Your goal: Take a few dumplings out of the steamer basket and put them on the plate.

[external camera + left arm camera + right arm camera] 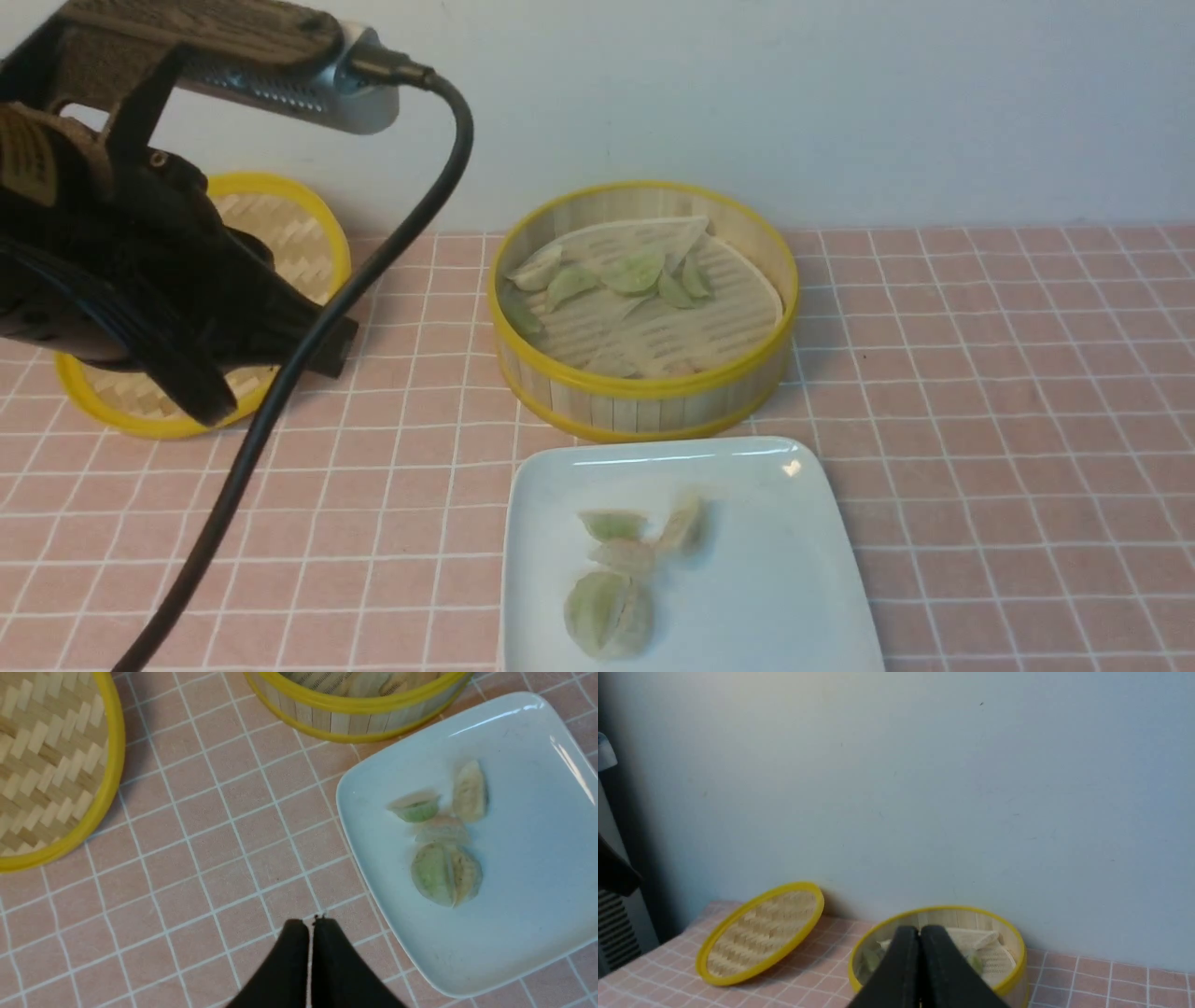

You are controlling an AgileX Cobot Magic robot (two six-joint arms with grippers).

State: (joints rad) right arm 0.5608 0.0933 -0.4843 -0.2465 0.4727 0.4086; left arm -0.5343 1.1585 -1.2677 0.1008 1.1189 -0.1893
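Observation:
The steamer basket (644,392) stands mid-table with several pale green and beige dumplings (635,273) on its liner. The white plate (766,597) sits in front of it and holds three small dumplings (611,525) and a larger round green-beige ball (609,614). They also show in the left wrist view on the plate (514,933), one green dumpling (416,807) among them. My left gripper (310,921) is shut and empty, raised above the cloth left of the plate, and shows at the left of the front view (215,411). My right gripper (920,929) is shut and empty, held high, facing the basket (1008,942).
The flat woven lid (280,233) leans against the wall at the back left, partly hidden by my left arm. A black cable (308,355) hangs from that arm down across the pink checked cloth (980,420). The wall stands right behind the basket.

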